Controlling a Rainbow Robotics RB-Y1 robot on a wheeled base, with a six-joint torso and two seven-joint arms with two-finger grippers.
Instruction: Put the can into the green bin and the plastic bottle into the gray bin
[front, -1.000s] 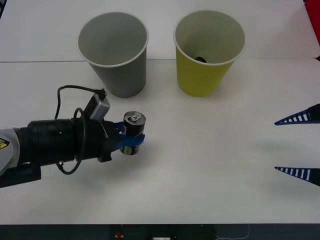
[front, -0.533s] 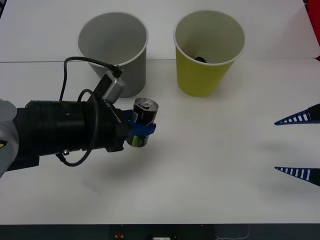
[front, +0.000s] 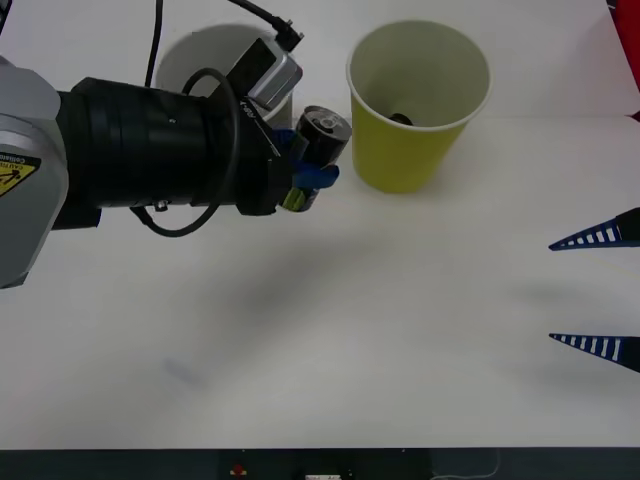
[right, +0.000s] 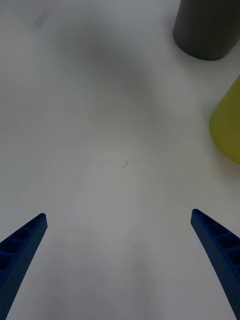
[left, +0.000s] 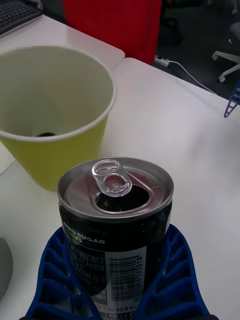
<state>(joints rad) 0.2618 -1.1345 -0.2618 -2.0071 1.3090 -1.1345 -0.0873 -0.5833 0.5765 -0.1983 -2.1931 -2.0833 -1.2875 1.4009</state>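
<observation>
The white table (front: 400, 330) fills most of the front view, with a seam across its upper part. The left arm reaches in from the upper left of the frame and covers much of the gray bin (front: 190, 60), which stands at upper left of centre. The green bin (front: 418, 105) stands upright at upper centre, a small dark thing on its floor. The left gripper (front: 310, 170) hangs above the table just left of the green bin, its blue fingers (left: 170, 280) closed around the lower body of the can (front: 322, 135). The can is tilted between them, its silver top and pull-tab clear above the finger tips, its opening showing. The right gripper (front: 600, 290) waits at the right edge, fingers spread wide, nothing between them. In the left wrist view a red panel (left: 112, 25) and dark floor lie beyond the table's far edge
</observation>
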